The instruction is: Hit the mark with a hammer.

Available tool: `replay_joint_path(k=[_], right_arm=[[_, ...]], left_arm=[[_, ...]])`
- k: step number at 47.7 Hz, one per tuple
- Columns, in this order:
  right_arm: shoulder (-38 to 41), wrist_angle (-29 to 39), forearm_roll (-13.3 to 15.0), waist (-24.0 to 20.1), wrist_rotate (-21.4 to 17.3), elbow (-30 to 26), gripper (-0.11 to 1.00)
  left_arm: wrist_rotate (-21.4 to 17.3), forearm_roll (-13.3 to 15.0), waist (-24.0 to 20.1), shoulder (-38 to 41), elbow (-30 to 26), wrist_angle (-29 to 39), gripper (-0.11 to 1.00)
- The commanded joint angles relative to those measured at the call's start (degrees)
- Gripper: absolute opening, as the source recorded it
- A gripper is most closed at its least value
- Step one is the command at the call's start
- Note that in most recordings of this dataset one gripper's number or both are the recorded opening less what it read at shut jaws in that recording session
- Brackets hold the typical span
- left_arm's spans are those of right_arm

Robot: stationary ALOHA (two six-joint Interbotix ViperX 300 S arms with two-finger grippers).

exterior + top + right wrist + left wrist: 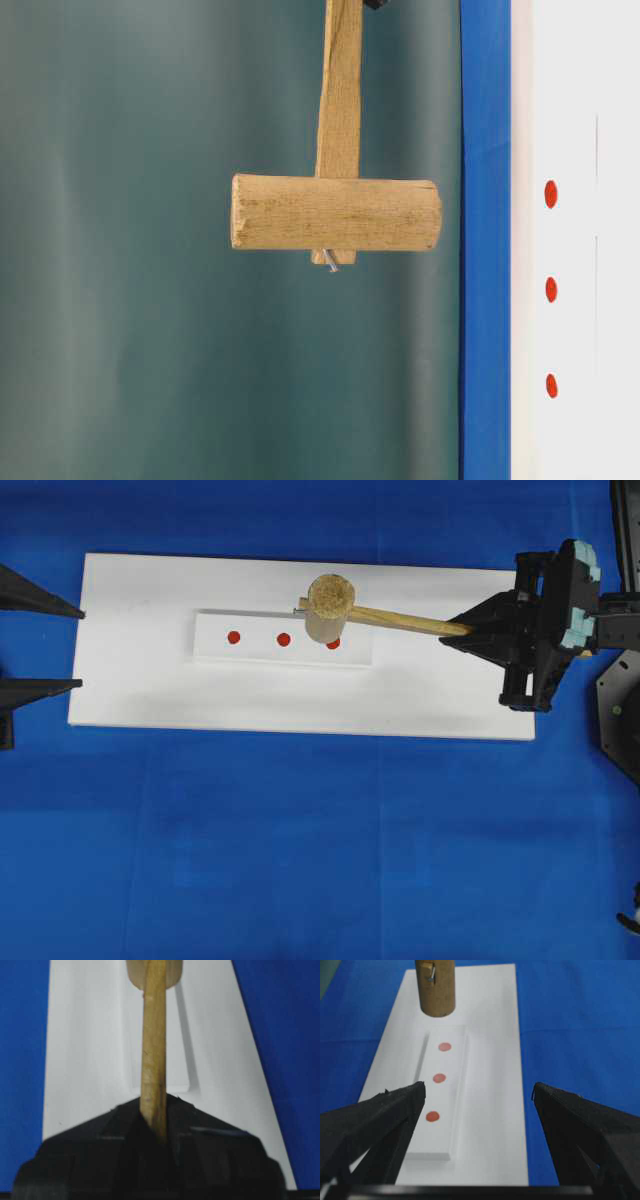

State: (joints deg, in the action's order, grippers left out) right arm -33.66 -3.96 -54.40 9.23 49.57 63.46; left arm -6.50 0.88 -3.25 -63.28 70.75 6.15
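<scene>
The hammer, a light wooden mallet, hangs in the air above the white board. My right gripper is shut on the end of its handle. Three red marks lie in a row on a raised white strip. The head covers part of the right-hand mark from above. In the table-level view a gap shows between the head and the board. My left gripper stands open and empty at the board's left end, with the nearest mark well ahead of it.
A blue cloth covers the table around the board. The other two marks are uncovered. Part of the right arm's base shows at the right edge.
</scene>
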Motion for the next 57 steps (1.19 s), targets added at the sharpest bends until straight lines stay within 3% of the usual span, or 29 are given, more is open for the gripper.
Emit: replay_joint_path(k=[1,37,57], right_arm=[[0.62,0.00,0.18,-0.09,0.09,-2.81,0.02],[20.04,0.44,1.41,-5.80,0.35,-21.27,0.02],[21.71,0.44,1.76,-5.80,0.35,-22.94,0.02]], left_arm=[[0.00,0.00,-0.18,0.26,-0.62,-0.26,0.90],[0.09,0.00,-0.18,0.70,-0.35,0.09,0.90],[0.18,0.09,-0.18,3.34,0.00,-2.99,0.90]])
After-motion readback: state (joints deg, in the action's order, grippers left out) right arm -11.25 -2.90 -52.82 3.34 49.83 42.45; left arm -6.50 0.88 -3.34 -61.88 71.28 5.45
